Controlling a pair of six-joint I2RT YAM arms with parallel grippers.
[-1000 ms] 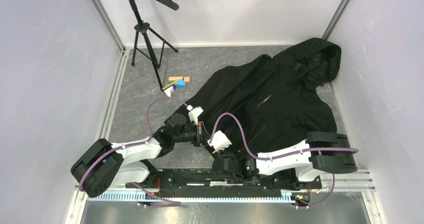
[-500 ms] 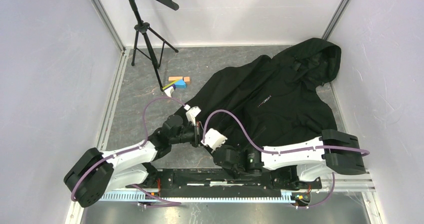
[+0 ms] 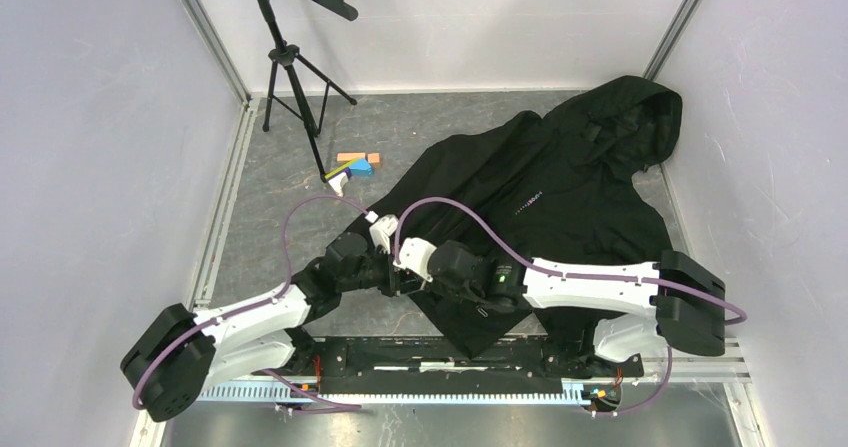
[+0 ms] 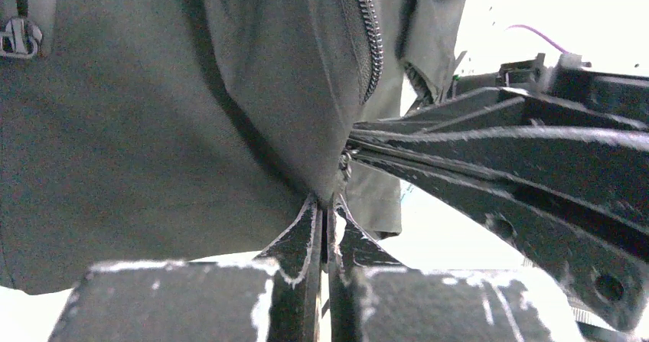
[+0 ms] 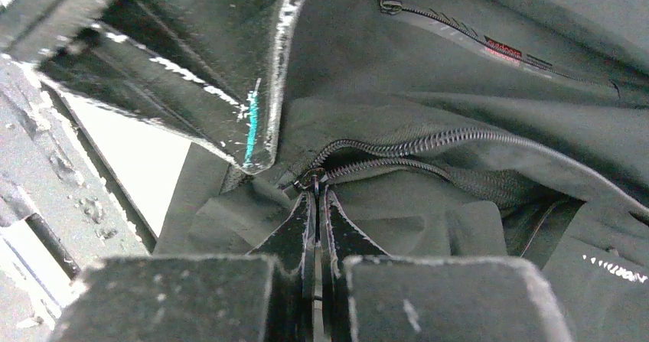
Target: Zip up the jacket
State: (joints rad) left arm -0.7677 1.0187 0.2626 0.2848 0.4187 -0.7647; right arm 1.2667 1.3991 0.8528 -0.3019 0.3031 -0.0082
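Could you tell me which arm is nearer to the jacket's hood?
Right. The right arm stretches across the lower jacket, below the hood. The left arm lies left of the jacket, reaching only its bottom corner.

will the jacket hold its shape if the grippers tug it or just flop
Probably floppy: the jacket lies in loose folds, and fabric pinched in the left gripper peaks into a soft crease. It would likely bunch rather than slide whole; the hem by the right gripper is rumpled. The zipper teeth curve, so they seem flexible too.
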